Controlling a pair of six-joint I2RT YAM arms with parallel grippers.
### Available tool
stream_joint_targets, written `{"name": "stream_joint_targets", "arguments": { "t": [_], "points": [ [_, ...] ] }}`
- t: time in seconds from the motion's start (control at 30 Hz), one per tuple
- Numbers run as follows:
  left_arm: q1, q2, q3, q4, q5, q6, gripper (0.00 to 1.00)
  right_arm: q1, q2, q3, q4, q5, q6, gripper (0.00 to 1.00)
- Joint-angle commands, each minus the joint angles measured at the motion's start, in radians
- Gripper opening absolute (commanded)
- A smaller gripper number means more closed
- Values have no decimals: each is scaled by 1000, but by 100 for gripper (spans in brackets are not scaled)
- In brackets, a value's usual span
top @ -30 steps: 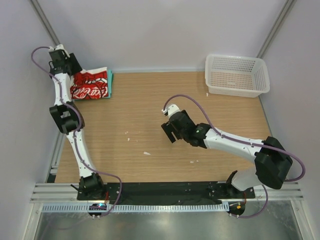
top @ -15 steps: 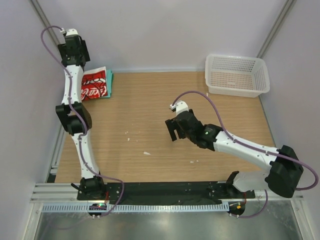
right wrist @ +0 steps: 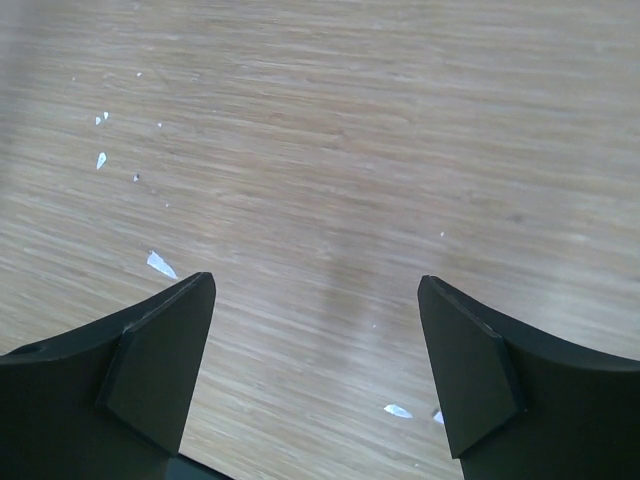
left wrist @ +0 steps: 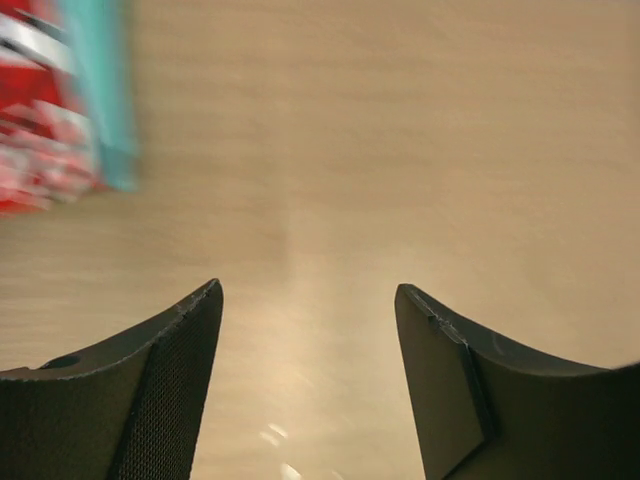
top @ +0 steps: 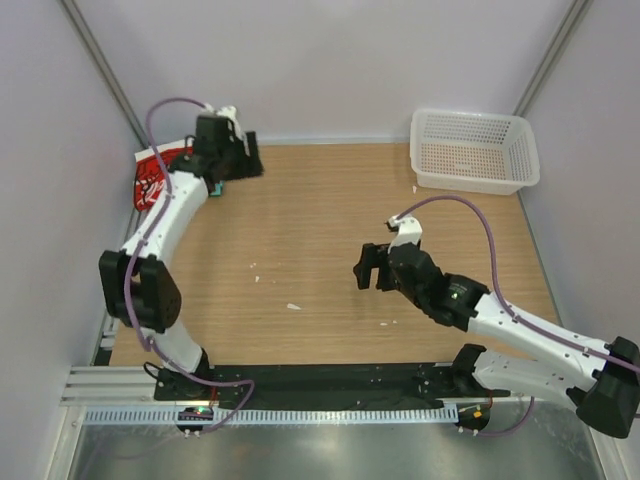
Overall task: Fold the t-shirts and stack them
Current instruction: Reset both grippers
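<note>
At the far left corner of the table (top: 300, 210), the white t-shirt with the red print (top: 148, 182) lies folded, partly hidden behind the left arm. The left wrist view is blurred, but it shows the teal-green t-shirt (left wrist: 100, 95) as a strip along the printed shirt's edge, the two touching and the white one apparently on top. Just right of the shirts, the left claw (top: 248, 162) hovers over bare wood near the table's far edge. Its fingers are spread wide with only the table surface between them, and it touches neither shirt. Toward the middle of the table, small white flecks (top: 293, 306) lie scattered on the wood. Right of centre, the right claw (top: 366, 270) is held above the table, well apart from the shirts, jaws wide and empty. Its wrist view shows only wood grain and flecks between the fingers. At the far right corner stands a white mesh basket (top: 475, 150), well apart from both claws.
</note>
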Motion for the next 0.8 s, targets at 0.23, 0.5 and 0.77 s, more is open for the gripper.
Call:
{"name": "stream_joint_targets", "arguments": {
  "t": [0.23, 0.5, 0.77],
  "points": [
    [-276, -745, -1105, 601, 640, -726, 75, -10, -441, -439, 64, 88, 748, 100],
    [-213, -1330, -1634, 1037, 619, -1215, 85, -8, -862, -613, -278, 89, 1058, 100],
    [-204, -1781, -1775, 1122, 456, -1551, 99, -7, -964, -634, -219, -4, 996, 100]
  ]
}}
